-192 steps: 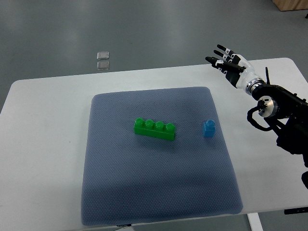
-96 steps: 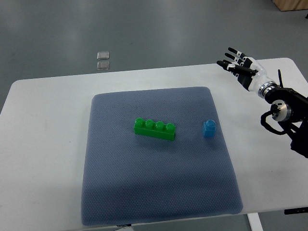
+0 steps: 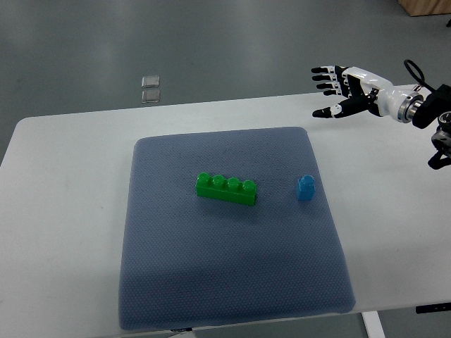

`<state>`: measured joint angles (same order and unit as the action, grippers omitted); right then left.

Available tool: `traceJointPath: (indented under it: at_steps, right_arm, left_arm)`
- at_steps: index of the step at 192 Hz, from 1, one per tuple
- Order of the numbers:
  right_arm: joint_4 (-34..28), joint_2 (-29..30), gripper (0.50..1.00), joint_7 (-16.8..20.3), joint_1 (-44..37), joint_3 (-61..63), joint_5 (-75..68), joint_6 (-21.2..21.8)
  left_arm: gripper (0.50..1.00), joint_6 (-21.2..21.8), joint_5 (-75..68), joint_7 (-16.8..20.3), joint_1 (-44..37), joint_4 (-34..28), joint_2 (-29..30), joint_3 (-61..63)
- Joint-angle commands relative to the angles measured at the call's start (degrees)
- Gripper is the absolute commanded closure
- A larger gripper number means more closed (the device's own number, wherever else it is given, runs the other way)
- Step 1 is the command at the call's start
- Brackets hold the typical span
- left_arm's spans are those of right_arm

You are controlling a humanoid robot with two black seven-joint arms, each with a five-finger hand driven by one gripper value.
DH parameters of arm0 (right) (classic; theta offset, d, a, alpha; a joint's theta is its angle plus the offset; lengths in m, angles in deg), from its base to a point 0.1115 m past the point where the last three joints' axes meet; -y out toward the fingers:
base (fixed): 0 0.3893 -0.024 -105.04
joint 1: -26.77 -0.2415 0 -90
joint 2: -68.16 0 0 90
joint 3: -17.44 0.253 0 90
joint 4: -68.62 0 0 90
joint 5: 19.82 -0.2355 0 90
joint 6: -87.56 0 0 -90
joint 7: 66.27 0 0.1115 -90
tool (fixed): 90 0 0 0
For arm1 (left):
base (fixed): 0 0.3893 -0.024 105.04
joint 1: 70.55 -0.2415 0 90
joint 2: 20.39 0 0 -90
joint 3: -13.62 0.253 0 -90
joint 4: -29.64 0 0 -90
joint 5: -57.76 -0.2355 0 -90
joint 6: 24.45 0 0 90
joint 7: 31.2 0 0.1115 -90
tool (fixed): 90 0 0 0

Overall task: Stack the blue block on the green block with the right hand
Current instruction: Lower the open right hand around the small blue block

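A white worktop (image 3: 63, 211) on a grey floor carries a blue-grey mat (image 3: 225, 282). On the mat, the blue block (image 3: 306, 188) stands near the right end of the green block (image 3: 226, 189), not touching it. The right robot hand (image 3: 345, 90), fingers spread and empty, has swung nearly level since the earlier pictures, well apart from both blocks.

White table (image 3: 63, 211), grey floor (image 3: 211, 42)

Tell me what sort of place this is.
Probably a robotics lab or test room: a white table on a bare grey floor, a blue-grey mat with a green block and blue block, and the right robot hand hovering open.
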<state>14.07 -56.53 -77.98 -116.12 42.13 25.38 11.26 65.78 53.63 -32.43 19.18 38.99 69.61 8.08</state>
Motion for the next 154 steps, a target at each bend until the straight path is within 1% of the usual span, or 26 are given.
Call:
traceJointPath:
  at_steps: [1, 34, 72, 108, 118, 134, 154]
  right_arm:
    - [-3.3, -2.7, 0.593, 0.1, -2.7, -4.3, 7.8, -0.1]
    - [-7.7, -5.7, 0.597, 0.1, -4.4, -10.5, 16.6, 0.2]
    - [-15.4, -8.7, 0.603, 0.2, -4.9, -16.8, 22.5, 0.1]
    - [-17.3, -8.8, 0.632, 1.7, -5.0, -19.6, 22.7, -0.3]
    - [-17.3, -8.7, 0.644, 2.3, -5.0, -19.8, 22.7, -0.3]
    - [-17.3, -8.4, 0.650, 3.1, -5.2, -19.8, 22.6, -0.4]
    - [-17.2, -7.7, 0.660, 3.6, -5.3, -20.5, 22.7, -1.8]
  left_arm:
    - [0.500, -0.1, 0.0, 0.0, 0.0, 0.0, 0.0, 0.0]
    - [0.500, -0.1, 0.0, 0.0, 0.0, 0.0, 0.0, 0.0]
    - [0.500, 0.0, 0.0, 0.0, 0.0, 0.0, 0.0, 0.0]
    - [0.500, 0.0, 0.0, 0.0, 0.0, 0.0, 0.0, 0.0]
    - [0.500, 0.0, 0.0, 0.0, 0.0, 0.0, 0.0, 0.0]
    - [0.500, 0.0, 0.0, 0.0, 0.0, 0.0, 0.0, 0.0]
    - [0.500, 0.0, 0.0, 0.0, 0.0, 0.0, 0.0, 0.0]
